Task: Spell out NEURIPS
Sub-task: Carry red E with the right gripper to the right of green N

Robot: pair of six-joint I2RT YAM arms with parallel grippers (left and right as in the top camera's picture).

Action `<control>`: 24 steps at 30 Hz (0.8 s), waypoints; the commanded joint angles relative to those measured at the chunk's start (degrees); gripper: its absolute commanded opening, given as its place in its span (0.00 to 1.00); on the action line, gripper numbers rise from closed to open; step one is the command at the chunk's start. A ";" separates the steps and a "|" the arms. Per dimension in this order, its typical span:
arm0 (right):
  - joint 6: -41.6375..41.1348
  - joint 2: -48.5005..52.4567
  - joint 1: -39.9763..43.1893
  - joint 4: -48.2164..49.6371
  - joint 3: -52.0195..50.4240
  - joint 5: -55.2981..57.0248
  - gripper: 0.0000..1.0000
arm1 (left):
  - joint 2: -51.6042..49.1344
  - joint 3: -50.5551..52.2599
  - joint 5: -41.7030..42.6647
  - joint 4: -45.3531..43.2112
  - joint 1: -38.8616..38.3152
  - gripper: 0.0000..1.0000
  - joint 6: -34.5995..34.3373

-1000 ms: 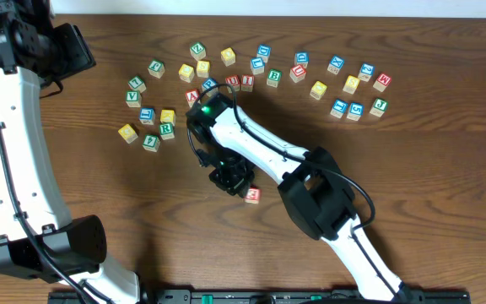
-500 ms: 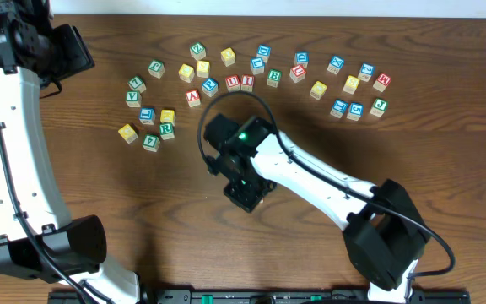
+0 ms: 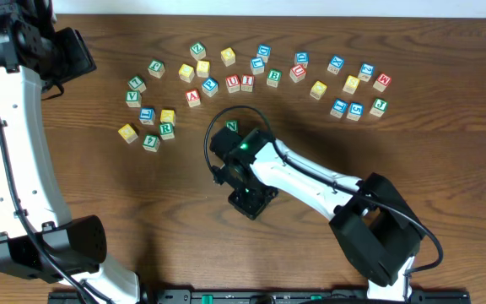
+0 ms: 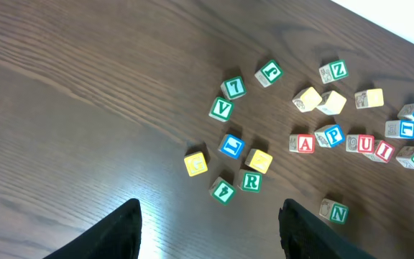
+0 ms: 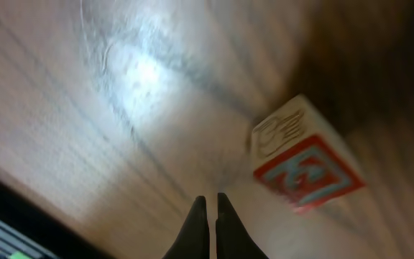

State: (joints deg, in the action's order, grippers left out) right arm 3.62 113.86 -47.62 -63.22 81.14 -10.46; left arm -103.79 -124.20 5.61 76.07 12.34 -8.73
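Note:
My right gripper (image 3: 252,203) is shut and empty, low over the table in front of the cube cluster. In the right wrist view its tips (image 5: 212,198) sit just left of a red-framed cube (image 5: 307,169) whose letter is blurred; the overhead view hides this cube under the gripper. A green N cube (image 3: 232,127) (image 4: 334,211) lies alone beside the right arm. Red U (image 3: 233,82), red I (image 3: 246,81), blue P (image 3: 210,85), green R (image 3: 166,129) and a plain yellow cube (image 3: 127,133) lie in the cluster. My left gripper (image 4: 210,208) is open and empty, high at the far left (image 3: 62,52).
Red A (image 3: 193,96) and green V (image 3: 132,98) cubes lie among the left cluster. Several more letter cubes (image 3: 355,87) spread along the back right. The right arm's links (image 3: 310,181) stretch across the table's middle toward the front right.
My right gripper moved forward and right from the cluster, came over the red-framed cube and now hides it from above. The green N cube came into view behind the arm.

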 commanded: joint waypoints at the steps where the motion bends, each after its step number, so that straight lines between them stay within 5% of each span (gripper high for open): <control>1: 0.26 0.39 1.16 0.39 -0.07 1.07 0.01 | -0.70 0.39 -0.72 0.11 0.24 0.61 0.76; 24: -0.83 4.55 9.11 6.51 2.21 4.13 0.01 | -0.70 0.39 -0.70 0.15 0.17 0.61 0.72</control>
State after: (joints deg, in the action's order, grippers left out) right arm 3.40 118.65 -40.12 -57.52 81.73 -6.94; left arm -103.79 -124.20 5.61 76.07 12.34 -8.73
